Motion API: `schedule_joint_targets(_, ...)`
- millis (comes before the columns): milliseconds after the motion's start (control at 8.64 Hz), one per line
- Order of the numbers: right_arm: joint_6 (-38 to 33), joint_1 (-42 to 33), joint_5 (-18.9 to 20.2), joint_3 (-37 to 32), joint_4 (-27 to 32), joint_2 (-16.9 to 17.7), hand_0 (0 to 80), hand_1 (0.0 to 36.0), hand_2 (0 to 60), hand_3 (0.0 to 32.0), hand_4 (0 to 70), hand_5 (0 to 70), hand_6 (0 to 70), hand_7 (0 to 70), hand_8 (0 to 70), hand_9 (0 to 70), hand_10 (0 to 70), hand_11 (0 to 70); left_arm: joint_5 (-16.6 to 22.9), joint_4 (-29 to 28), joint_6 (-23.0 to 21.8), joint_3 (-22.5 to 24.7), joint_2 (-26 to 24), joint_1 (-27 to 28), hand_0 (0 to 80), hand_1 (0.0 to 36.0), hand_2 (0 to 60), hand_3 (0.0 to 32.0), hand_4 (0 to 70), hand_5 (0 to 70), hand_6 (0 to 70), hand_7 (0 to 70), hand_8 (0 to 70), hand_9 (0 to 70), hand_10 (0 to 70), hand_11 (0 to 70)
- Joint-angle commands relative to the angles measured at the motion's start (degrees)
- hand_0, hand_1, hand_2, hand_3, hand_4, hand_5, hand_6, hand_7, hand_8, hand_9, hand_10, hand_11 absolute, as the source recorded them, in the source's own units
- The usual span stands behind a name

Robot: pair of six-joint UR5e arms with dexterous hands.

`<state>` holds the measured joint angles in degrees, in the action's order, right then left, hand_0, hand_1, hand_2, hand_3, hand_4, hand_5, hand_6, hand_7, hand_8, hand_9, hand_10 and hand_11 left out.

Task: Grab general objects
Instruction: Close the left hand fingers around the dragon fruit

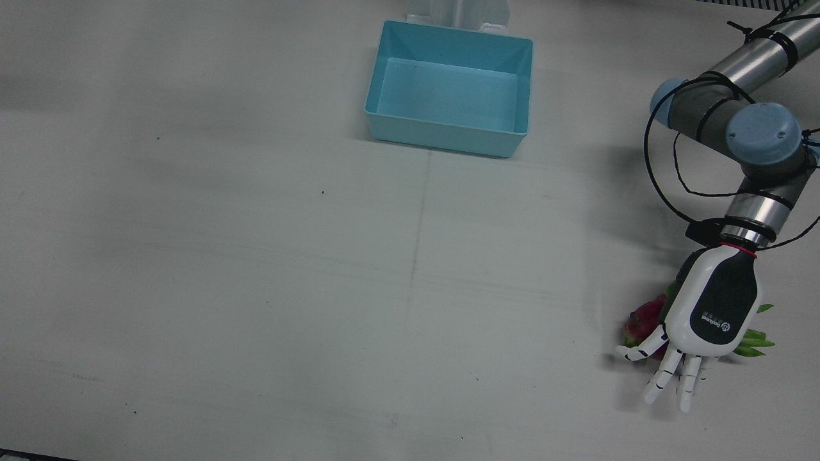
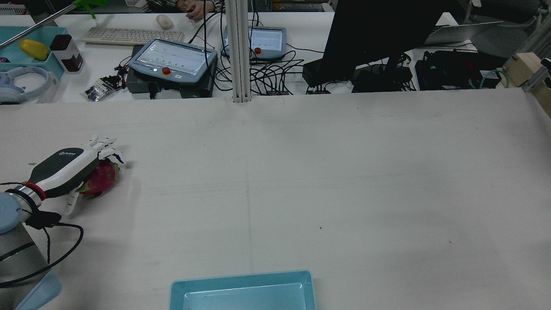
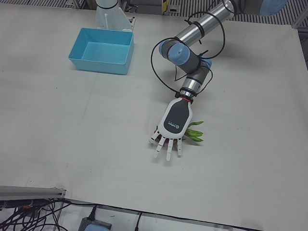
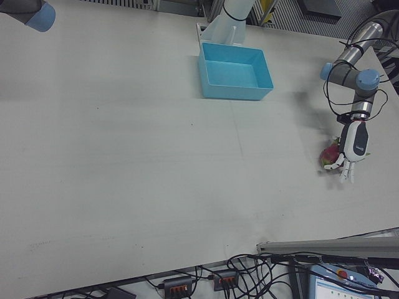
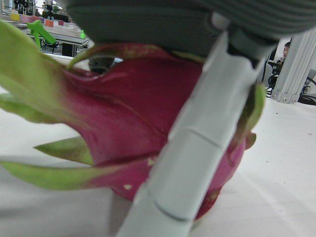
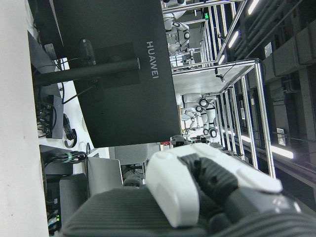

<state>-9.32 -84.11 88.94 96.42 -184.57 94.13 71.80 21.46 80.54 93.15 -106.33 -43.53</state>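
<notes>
Left hand [image 1: 708, 314] lies palm-down over the dragon fruit [image 2: 101, 178], fingers [image 1: 666, 368] spread and stretched past it, not curled round. In the left hand view one white finger [image 5: 192, 148] crosses in front of the red skin, with green scales poking out beside it; contact between palm and fruit cannot be judged for certain. Fruit rests on the white table [image 1: 256, 256], at the edge of the robot's left half, well apart from everything else.

Blue bin [image 1: 450, 87] sits near the arm pedestals, mid-table, nothing inside it. Open table between bin and fruit.

Right hand [image 6: 197, 190] appears only in its own camera, up close: whether its fingers are closed or apart I cannot tell. Beyond it, a black monitor [image 2: 379, 34] stands on the operators' desk past the table's far edge, among cables.
</notes>
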Motion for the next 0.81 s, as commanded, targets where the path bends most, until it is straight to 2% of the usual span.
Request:
schedule_joint_targets(0, 0.0, 0.0, 0.0, 0.0, 0.0, 0.0, 0.0, 0.0, 0.0, 0.0, 0.0, 0.0, 0.0, 0.0, 0.0, 0.0, 0.0, 0.0, -0.5, 0.2, 0.1, 0.3, 0.0, 0.6, 80.0, 33.9, 5.3, 32.0, 0.0, 40.5, 0.0, 11.6, 8.2, 0.9, 0.0, 0.0)
schedule_joint_targets(232, 0.0, 0.0, 0.0, 0.0, 0.0, 0.0, 0.0, 0.0, 0.0, 0.0, 0.0, 0.0, 0.0, 0.0, 0.0, 0.0, 0.0, 0.0, -1.7, 0.1, 0.1, -0.1, 0.0, 0.6, 80.0, 33.1, 6.2, 32.0, 0.0, 43.6, 0.0, 14.6, 10.2, 1.5, 0.0, 0.0)
schedule_joint_targets(347, 0.0, 0.0, 0.0, 0.0, 0.0, 0.0, 0.0, 0.0, 0.0, 0.0, 0.0, 0.0, 0.0, 0.0, 0.0, 0.0, 0.0, 0.0, -1.7, 0.0, 0.1, -0.1, 0.1, 0.6, 80.0, 29.8, 6.5, 32.0, 0.0, 62.8, 1.4, 28.5, 17.9, 10.7, 4.4, 9.3)
schedule_joint_targets(463, 0.0, 0.0, 0.0, 0.0, 0.0, 0.0, 0.0, 0.0, 0.0, 0.0, 0.0, 0.0, 0.0, 0.0, 0.0, 0.0, 0.0, 0.0, -1.7, 0.0, 0.2, -0.2, 0.1, 0.6, 80.0, 32.1, 18.7, 8.6, 13.5, 70.0, 18.7, 52.5, 23.1, 29.1, 22.4, 35.5)
schedule_joint_targets(579, 0.0, 0.0, 0.0, 0.0, 0.0, 0.0, 0.0, 0.0, 0.0, 0.0, 0.0, 0.0, 0.0, 0.0, 0.0, 0.0, 0.0, 0.0, -1.7, -0.1, 0.2, -0.2, 0.1, 0.6, 80.0, 33.7, 24.6, 1.4, 20.5, 70.0, 26.7, 61.4, 25.2, 37.0, 32.5, 49.1)
schedule_joint_targets(695, 0.0, 0.0, 0.0, 0.0, 0.0, 0.0, 0.0, 0.0, 0.0, 0.0, 0.0, 0.0, 0.0, 0.0, 0.0, 0.0, 0.0, 0.0, -1.8, -0.3, 0.2, -0.2, 0.1, 0.6, 80.0, 32.9, 30.6, 0.0, 32.3, 70.0, 42.3, 70.0, 35.7, 53.2, 46.8, 68.4)
